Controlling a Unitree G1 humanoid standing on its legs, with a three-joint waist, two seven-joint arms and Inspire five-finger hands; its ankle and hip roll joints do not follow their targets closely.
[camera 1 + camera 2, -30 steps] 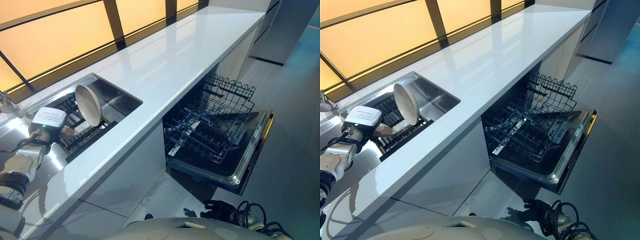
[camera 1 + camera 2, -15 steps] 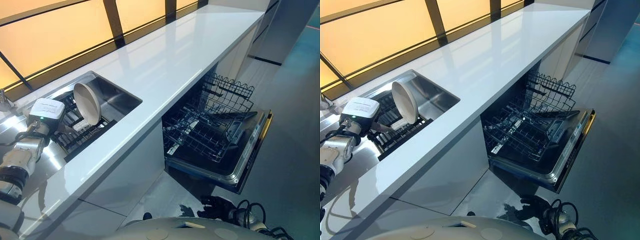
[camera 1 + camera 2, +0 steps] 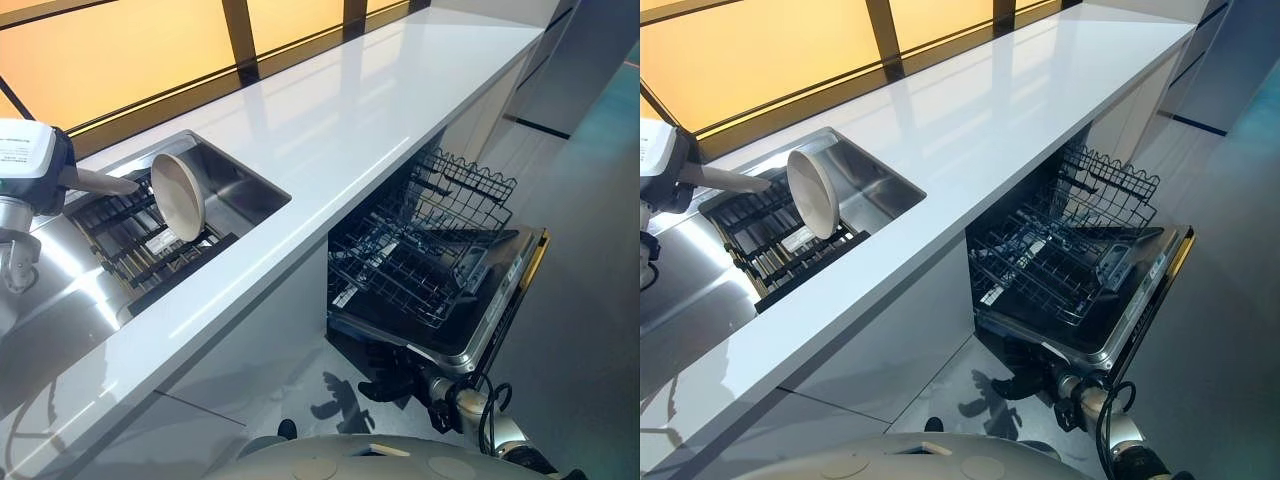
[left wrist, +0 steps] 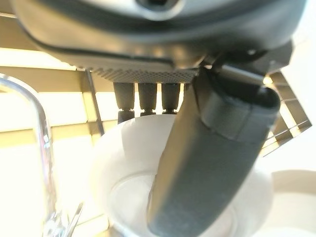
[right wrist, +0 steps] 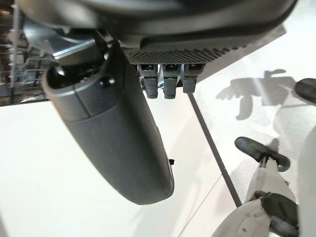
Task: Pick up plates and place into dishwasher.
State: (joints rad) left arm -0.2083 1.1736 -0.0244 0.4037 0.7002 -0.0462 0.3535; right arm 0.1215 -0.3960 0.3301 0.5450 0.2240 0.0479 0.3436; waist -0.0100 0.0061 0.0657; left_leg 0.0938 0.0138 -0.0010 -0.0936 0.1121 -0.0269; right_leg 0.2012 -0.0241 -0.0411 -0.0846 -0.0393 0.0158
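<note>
White countertop point(image 3: 330, 110) spans the scene above the open dishwasher point(image 3: 440, 270). Sink point(image 3: 235, 190) holds a black rack point(image 3: 140, 245) with the cream plate point(image 3: 180, 197) standing on edge. Left hand point(image 3: 95, 182), raised since the earlier frame, holds a second plate near it; its wrist view shows the plate beyond. Right hand point(image 5: 123, 133) hangs relaxed over the floor.

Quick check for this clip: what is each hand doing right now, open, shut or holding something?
Left hand: shut, holding a second plate near the round white plate standing in the black sink rack.
Right hand: open, holding nothing, low by the floor.
</note>
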